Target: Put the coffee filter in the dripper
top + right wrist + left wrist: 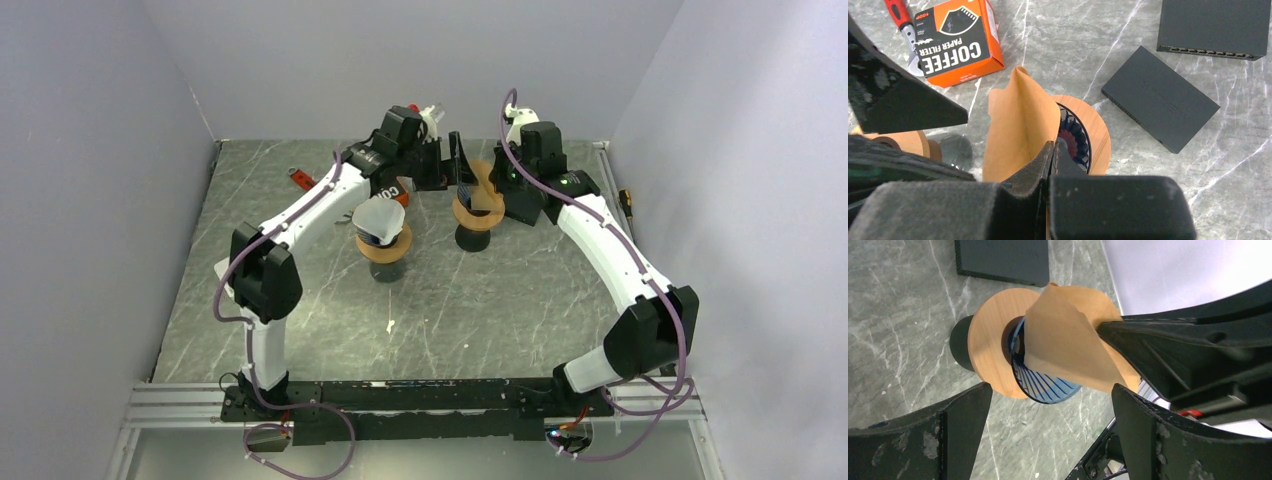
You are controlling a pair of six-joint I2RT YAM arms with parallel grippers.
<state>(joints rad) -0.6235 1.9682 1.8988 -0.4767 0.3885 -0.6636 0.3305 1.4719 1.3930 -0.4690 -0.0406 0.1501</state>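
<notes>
While my right gripper (pixel 1053 150) is clenched on it, the coffee filter (pixel 1018 125) shows as a tan, unbleached paper cone. It is pressed nearly flat, creased, with one pointed corner sticking up. Its lower part sits inside the mouth of the dripper (pixel 1095 135), against the blue-ribbed glass cone. The rest leans out over the rim and the round wooden collar. The dripper stands upright on a black base on the grey marbled table (pixel 480 320).

I count one brown filter, two drippers, one box, two slabs and one tool. The second dripper (pixel 383 245) stands near the first, on my left arm's side, with the same wooden collar and a pale cone on top. Beyond the dripper lies an orange box of coffee paper filters (pixel 955 40), with a red-handled tool (pixel 900 22) just beside it. Two flat black boxes (pixel 1160 97) lie on the dripper's other side, apart from it.

My left gripper (pixel 1052 390) hangs just beside the dripper with its fingers spread wide, grasping nothing. My pinching right fingers crowd the cone's mouth.
</notes>
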